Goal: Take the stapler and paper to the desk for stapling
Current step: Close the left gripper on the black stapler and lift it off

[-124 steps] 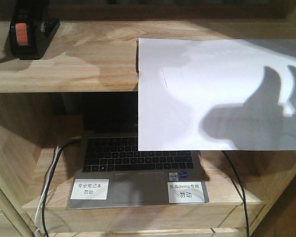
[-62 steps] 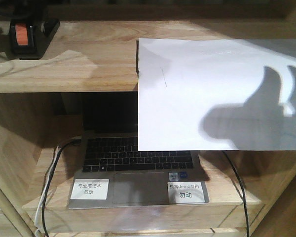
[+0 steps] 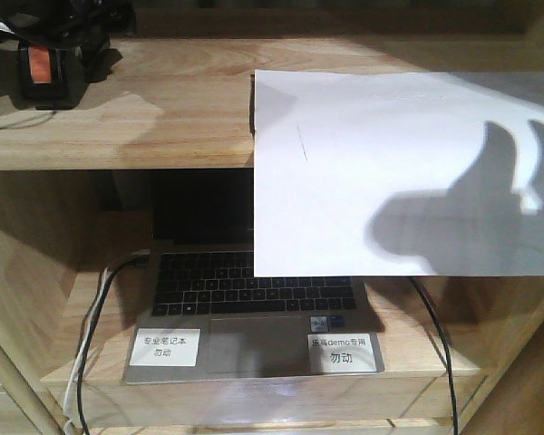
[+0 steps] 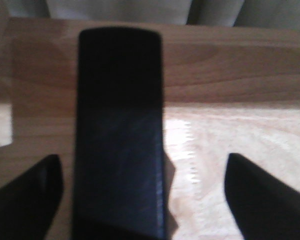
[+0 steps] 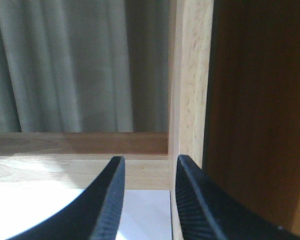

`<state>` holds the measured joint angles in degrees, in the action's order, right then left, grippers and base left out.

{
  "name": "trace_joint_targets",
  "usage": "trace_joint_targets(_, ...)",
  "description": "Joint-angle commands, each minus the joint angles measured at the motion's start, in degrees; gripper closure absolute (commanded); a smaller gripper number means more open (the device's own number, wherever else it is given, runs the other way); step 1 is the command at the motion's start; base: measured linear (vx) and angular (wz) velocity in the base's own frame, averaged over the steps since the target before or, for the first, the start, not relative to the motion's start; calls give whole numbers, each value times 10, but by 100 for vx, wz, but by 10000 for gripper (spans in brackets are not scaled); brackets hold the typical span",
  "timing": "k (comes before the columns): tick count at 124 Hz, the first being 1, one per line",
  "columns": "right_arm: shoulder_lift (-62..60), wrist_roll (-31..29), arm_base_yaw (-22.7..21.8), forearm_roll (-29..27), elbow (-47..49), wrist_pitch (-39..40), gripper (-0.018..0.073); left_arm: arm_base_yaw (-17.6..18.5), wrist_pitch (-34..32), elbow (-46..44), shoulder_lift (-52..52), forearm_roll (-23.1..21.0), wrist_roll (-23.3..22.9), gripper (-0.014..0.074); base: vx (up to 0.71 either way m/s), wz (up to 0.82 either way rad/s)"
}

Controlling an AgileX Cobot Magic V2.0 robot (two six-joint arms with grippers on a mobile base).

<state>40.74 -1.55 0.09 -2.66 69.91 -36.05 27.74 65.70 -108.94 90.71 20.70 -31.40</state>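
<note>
the stapler (image 4: 120, 135), blurred and cut off at 6 o'clock, is flanked by the wide-spread left gripper (image 4: 142, 159); the right gripper (image 5: 149, 167) is held slightly parted, empty, paper (image 5: 35, 205) partly hidden.

Left claw (image 4: 142, 160) jaws spread wide; right claw (image 5: 149, 165) jaws narrowly parted.

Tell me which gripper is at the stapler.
The left gripper: open, it straddles the stapler. The right gripper is over the paper instead.
</note>
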Motion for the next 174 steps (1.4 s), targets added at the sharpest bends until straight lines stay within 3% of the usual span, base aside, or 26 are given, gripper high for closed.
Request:
trace_joint_targets(1,5,-2,-1,2,15,42,321,-1,-36,-16,-21,9,0,62,0,0)
trace_joint_targets(22,5,-2,-1,2,15,42,321,-1,-36,-16,-21,9,0,195,0,0)
trace_joint_targets(56,5,-2,-1,2,15,42,321,-1,-33,-16,-21,9,0,608,0,0)
trace_joint_targets(95,5,-2,-1,2,15,42,321,-1,-48,-16,-39,10,3,604,0,0)
trace_joint_targets(116,5,-2,-1,2,15,42,321,-1,-99,8,-80,0,47,604,0,0)
trace_joint_targets(137,5,-2,-1,2,15,42,321,-1,-169,83,-140,-82,122,604,0,0)
trace_joint_targets(174,5,-2,-1,2,15,42,321,-1,-287,265,-282,-244,332,604,0,0)
